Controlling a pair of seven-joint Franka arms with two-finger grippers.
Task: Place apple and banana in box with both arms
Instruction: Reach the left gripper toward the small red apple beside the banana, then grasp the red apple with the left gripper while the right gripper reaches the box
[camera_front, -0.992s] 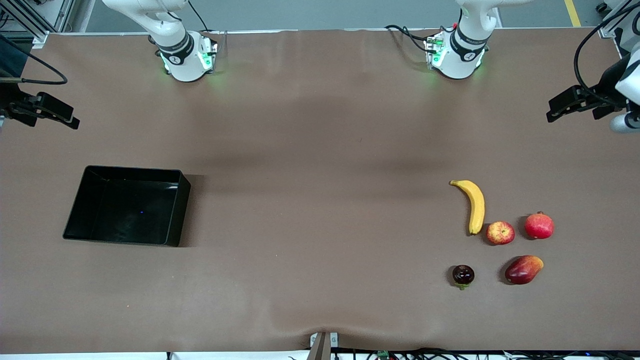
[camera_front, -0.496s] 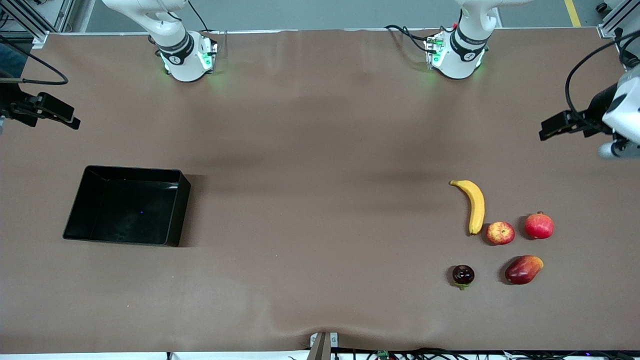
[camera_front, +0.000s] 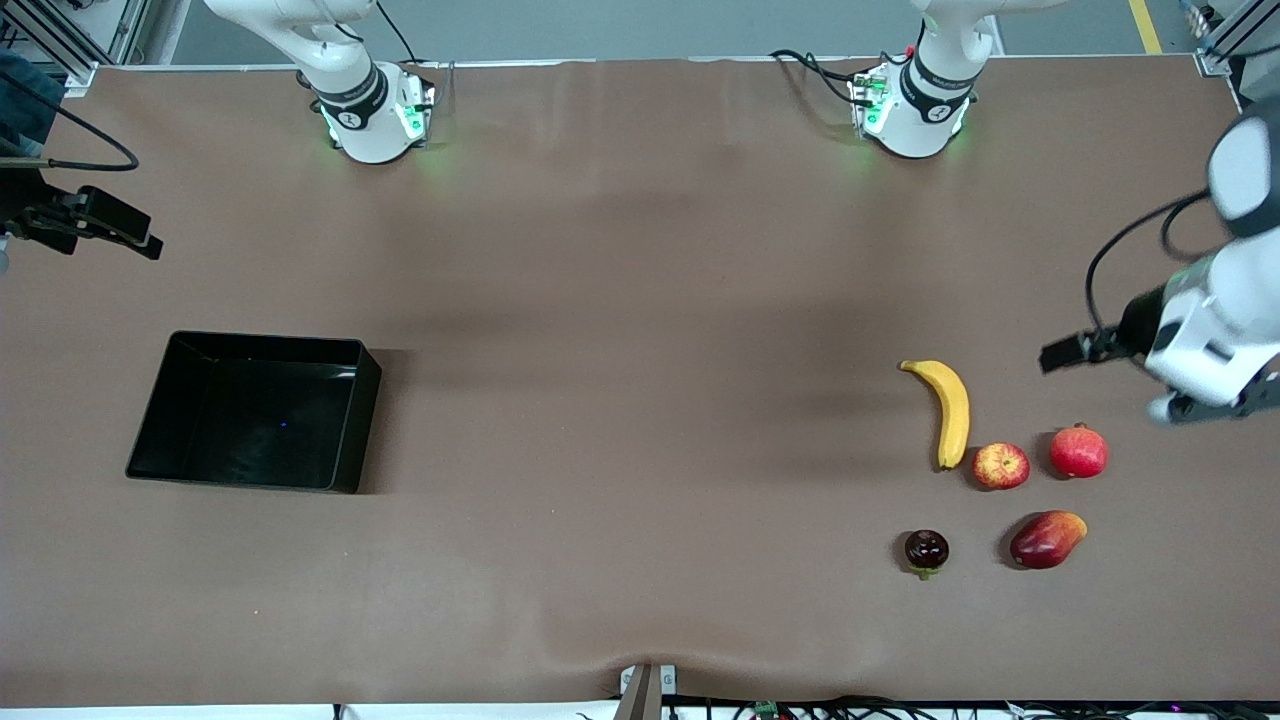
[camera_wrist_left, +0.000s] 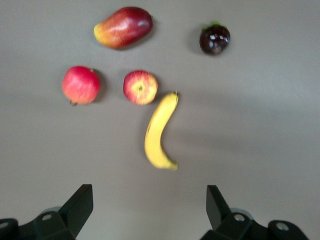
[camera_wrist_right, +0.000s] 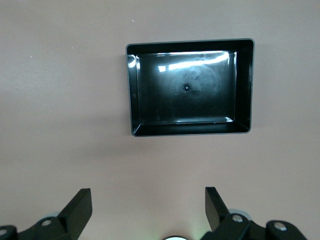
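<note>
The yellow banana (camera_front: 948, 410) lies toward the left arm's end of the table, and the red-and-yellow apple (camera_front: 1001, 466) lies beside its nearer tip. Both show in the left wrist view, banana (camera_wrist_left: 159, 132) and apple (camera_wrist_left: 140, 87). My left gripper (camera_front: 1062, 353) hangs open and empty over bare table close to the fruit, with its jaws wide apart (camera_wrist_left: 150, 210). The black box (camera_front: 255, 415) sits empty toward the right arm's end and shows in the right wrist view (camera_wrist_right: 190, 129). My right gripper (camera_front: 135, 235) waits open and empty (camera_wrist_right: 148, 210) over bare table at that end.
A red pomegranate (camera_front: 1079, 452) lies beside the apple. A red mango (camera_front: 1047, 539) and a dark mangosteen (camera_front: 927, 551) lie nearer the front camera. All three also show in the left wrist view: pomegranate (camera_wrist_left: 80, 85), mango (camera_wrist_left: 123, 27), mangosteen (camera_wrist_left: 214, 39).
My left arm has swung from the table's edge toward the fruit, bringing its gripper close to the pomegranate and banana. The right arm has barely moved. No fruit has moved.
</note>
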